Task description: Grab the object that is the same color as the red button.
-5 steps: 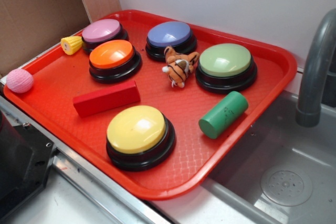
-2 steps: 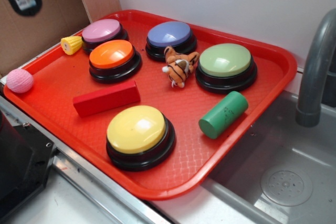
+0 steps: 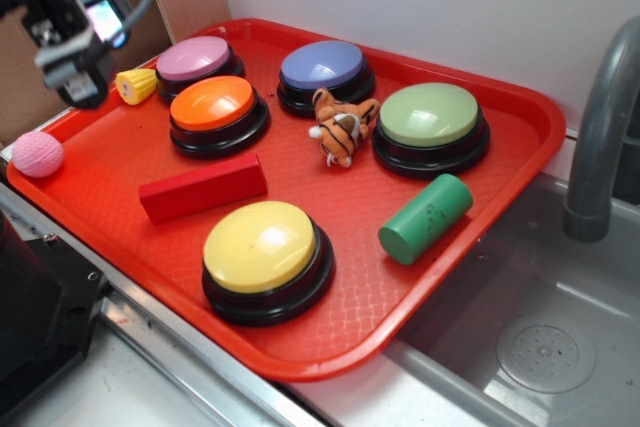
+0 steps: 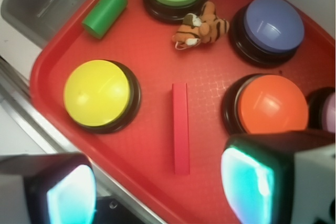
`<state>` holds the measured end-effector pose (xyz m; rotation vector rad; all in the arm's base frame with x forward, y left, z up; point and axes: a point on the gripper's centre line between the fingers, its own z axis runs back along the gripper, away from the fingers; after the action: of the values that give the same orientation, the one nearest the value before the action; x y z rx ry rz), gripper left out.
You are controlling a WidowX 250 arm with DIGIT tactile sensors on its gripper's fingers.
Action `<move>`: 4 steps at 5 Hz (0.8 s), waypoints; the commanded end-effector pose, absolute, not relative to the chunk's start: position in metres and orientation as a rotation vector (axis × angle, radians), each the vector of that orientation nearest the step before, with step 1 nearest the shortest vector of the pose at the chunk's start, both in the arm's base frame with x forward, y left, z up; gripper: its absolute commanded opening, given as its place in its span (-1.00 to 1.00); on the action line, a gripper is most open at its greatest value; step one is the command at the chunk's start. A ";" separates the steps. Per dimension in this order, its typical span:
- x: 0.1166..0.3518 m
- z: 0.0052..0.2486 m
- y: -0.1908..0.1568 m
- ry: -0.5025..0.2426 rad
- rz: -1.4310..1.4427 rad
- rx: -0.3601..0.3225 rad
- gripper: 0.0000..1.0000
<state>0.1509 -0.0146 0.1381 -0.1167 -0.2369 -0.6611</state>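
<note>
Block first: the plain solid-red rectangular block (image 3: 203, 187) in the exterior view is long, flat-sided and unmarked, nearly the same red as the red plastic tray (image 3: 520, 147) it lies on. It rests flat near the tray's left edge, between the orange dome button (image 3: 213, 105) and the yellow dome button (image 3: 262, 247), touching neither. I count five dome buttons on black bases: orange, yellow, a pink one (image 3: 193, 57) at the far left corner, a blue one (image 3: 322, 65) by the far edge, a green one (image 3: 429, 115) toward the right edge. There is one green cylinder (image 3: 425, 218) lying on its side, one small striped tiger toy (image 3: 343, 127), one yellow cone-shaped piece (image 3: 136, 85) on the tray's left rim, and one pink knitted ball (image 3: 38, 154) at the tray's left corner. My pincer (image 3: 75, 72) hangs above the left rim, well apart from the block; from here I cannot tell its gap.

In the wrist view my two fingers (image 4: 254, 182) stand wide apart at the bottom corners with nothing between them. The block (image 4: 180, 127) lies lengthwise in the gap ahead, one only, between the yellow (image 4: 97, 93) and orange (image 4: 272, 104) buttons.
</note>
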 end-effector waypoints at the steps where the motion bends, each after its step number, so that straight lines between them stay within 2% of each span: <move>1: 0.163 0.094 -0.009 -0.252 -0.654 -0.074 1.00; 3: 0.173 0.047 -0.005 -0.207 -0.622 -0.100 1.00; 4: 0.172 0.031 -0.004 -0.198 -0.604 -0.116 1.00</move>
<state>0.1690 -0.0037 0.0267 -0.1275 -0.1787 -0.6035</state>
